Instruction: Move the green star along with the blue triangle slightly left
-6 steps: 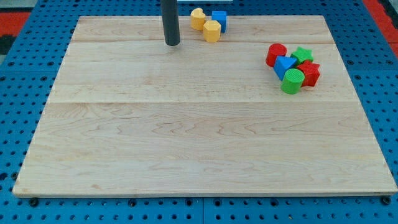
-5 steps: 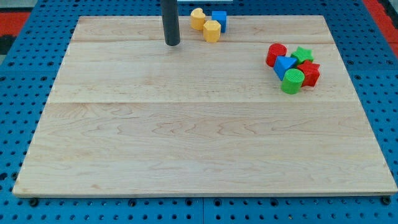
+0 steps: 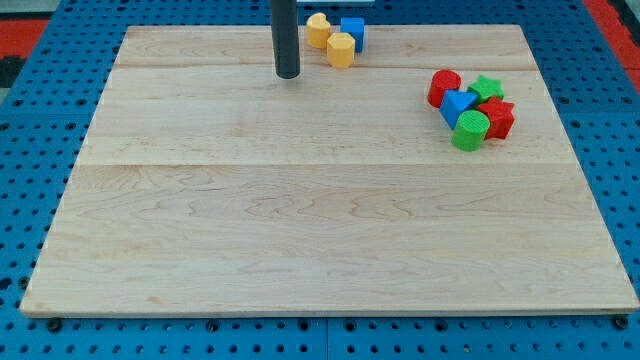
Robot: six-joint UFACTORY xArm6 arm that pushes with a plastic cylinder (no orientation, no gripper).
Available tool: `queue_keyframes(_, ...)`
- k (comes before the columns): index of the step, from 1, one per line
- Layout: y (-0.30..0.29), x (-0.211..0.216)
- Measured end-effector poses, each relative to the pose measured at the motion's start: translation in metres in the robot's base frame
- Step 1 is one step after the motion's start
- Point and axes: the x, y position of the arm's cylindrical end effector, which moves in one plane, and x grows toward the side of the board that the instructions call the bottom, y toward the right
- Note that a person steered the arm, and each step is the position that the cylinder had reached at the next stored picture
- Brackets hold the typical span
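Note:
The green star (image 3: 487, 88) and the blue triangle (image 3: 458, 104) lie in a tight cluster at the view's upper right, with a red cylinder (image 3: 444, 87), a red block (image 3: 497, 118) and a green cylinder (image 3: 469, 131). The triangle touches the star on the star's lower left. My tip (image 3: 288, 75) rests on the board near the view's top, well to the left of the cluster and just left of the yellow blocks.
Two yellow blocks (image 3: 318, 29) (image 3: 341, 49) and a blue cube (image 3: 352, 32) sit together at the view's top edge of the wooden board (image 3: 300, 230). A blue pegboard surrounds the board.
My tip has shifted a little to the view's right and slightly down. No block has moved.

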Motion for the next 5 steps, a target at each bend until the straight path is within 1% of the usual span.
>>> queue_keyframes(1,0.019,0.0)
queue_keyframes(2,0.077,0.0)
queue_keyframes(5,0.095,0.0)
